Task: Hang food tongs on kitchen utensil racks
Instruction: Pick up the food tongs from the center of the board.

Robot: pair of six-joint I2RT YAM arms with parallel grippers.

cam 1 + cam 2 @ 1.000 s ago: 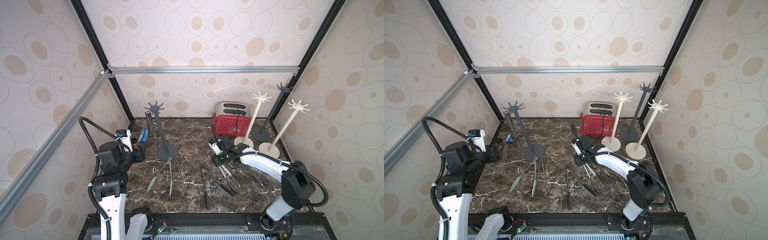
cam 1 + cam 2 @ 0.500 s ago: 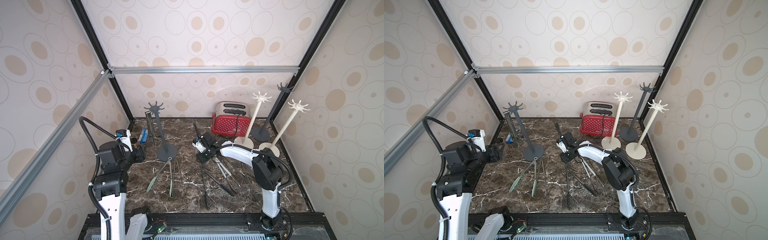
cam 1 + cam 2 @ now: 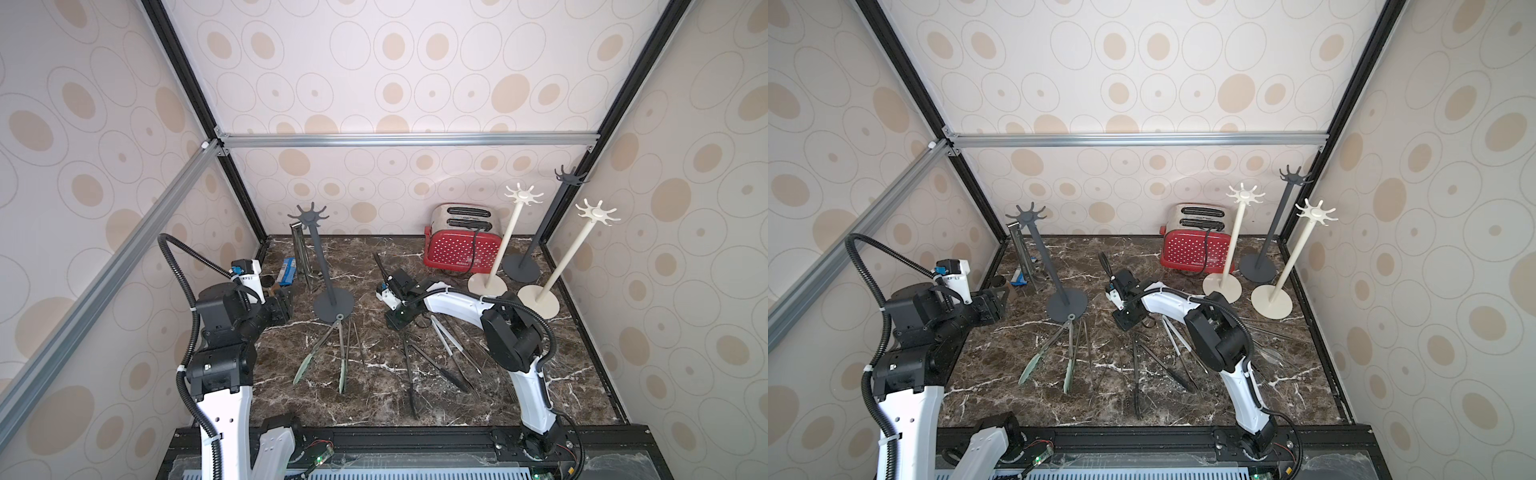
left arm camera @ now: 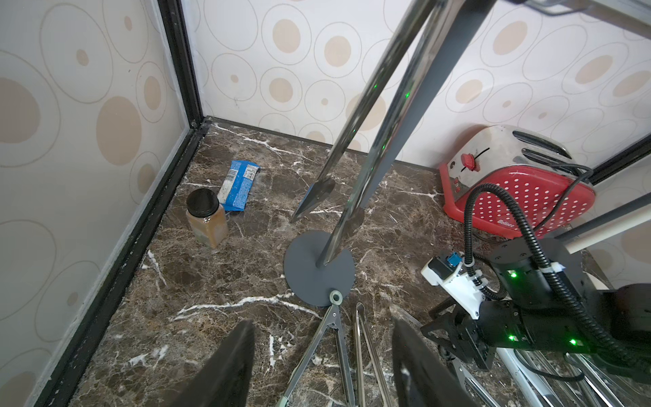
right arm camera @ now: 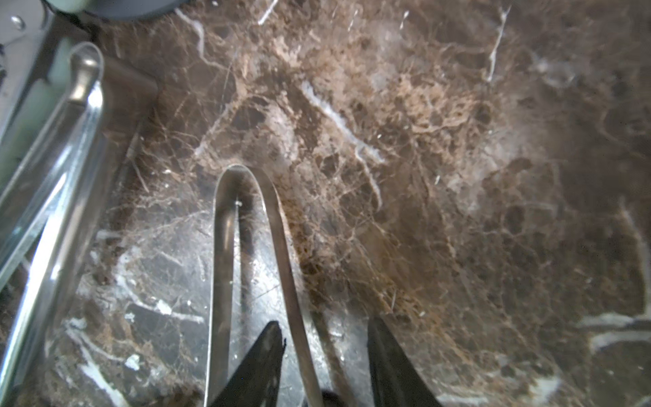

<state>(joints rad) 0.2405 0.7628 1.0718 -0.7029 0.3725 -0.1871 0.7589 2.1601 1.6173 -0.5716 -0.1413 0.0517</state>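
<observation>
- Four kitchen utensil racks stood on the marble floor (image 3: 374,257), two dark grey and two cream.
- One dark grey rack (image 3: 322,266) stood at 10 o'clock. The second dark grey rack (image 3: 544,224) stood at 2 o'clock, in the back corner.
- The two cream racks, one (image 3: 505,243) nearer the toaster and one (image 3: 567,259) nearer the side wall, stood between 1 and 3 o'clock.
- One pair of food tongs, the hanging tongs (image 3: 301,253), hung from the crown of the 10 o'clock rack. The other three crowns carried none.
- At least four pairs lay on the floor between 4 and 8 o'clock.
  - The green-tipped tongs (image 3: 319,349) had their ring at the edge of that rack's base.
  - A thin steel pair (image 3: 357,345) lay just beside them.
  - The black tongs (image 3: 409,374) lay at 6 o'clock.
  - The broad steel tongs (image 3: 453,345) lay partly under the right arm.
  - Thinner ones at 4 o'clock were too faint to count.
- The right gripper (image 5: 324,366) was down at the centre of the floor. Its two fingers (image 5: 267,363) stood a narrow way apart. They straddled one arm of the slim steel tongs (image 5: 223,246), with a gap visible on one side.
- The left gripper (image 4: 324,366) hung at 9 o'clock, its jaws wide and holding nothing.
- One red toaster (image 3: 461,249) sat at 1 o'clock.
- One blue packet (image 4: 239,186) and one jar (image 4: 206,218) sat at 11 o'clock.
</observation>
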